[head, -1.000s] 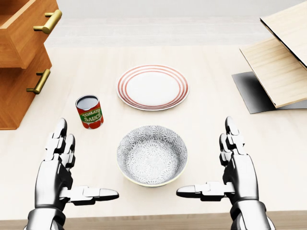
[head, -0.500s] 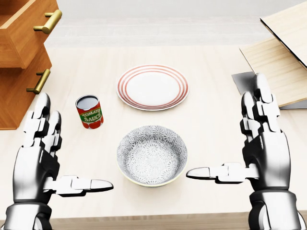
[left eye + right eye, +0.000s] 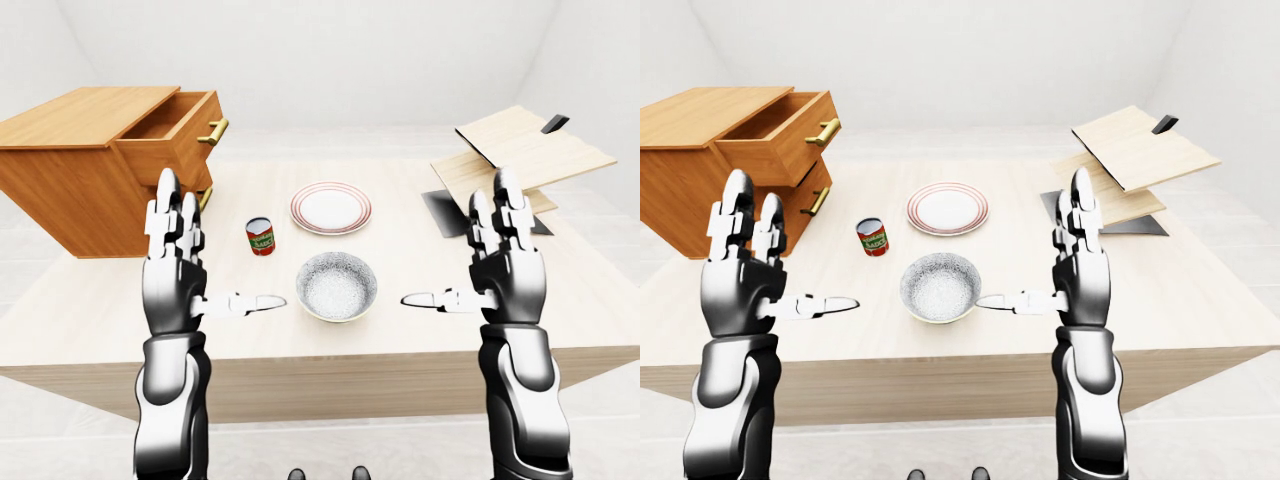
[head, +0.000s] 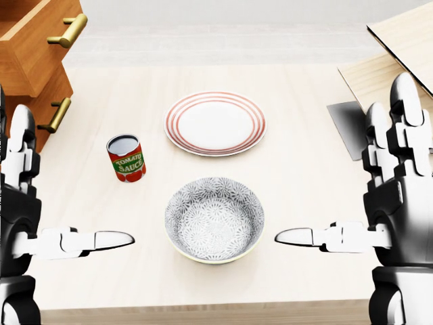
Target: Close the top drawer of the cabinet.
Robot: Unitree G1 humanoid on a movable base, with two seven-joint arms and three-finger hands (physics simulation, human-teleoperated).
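Top drawer (image 3: 785, 133) juts from the cabinet (image 3: 85, 165), brass handle (image 3: 823, 132) facing the table's middle. Both hands, left (image 3: 175, 270) and right (image 3: 505, 265), hover with fingers spread, holding nothing. Only the eye views show the cabinet's top.

The robot's two arms are glossy silver metal with black joints. The forearms are rounded chrome shells, narrowing to dark bands at wrist and elbow. The left three-finger silver hand (image 3: 176, 262) and the right three-finger silver hand (image 3: 505, 262) match: a broad polished palm block and segmented fingers (image 4: 406, 128) of boxy white-silver links divided by black gaps, the thumb ending in a tapered tip.
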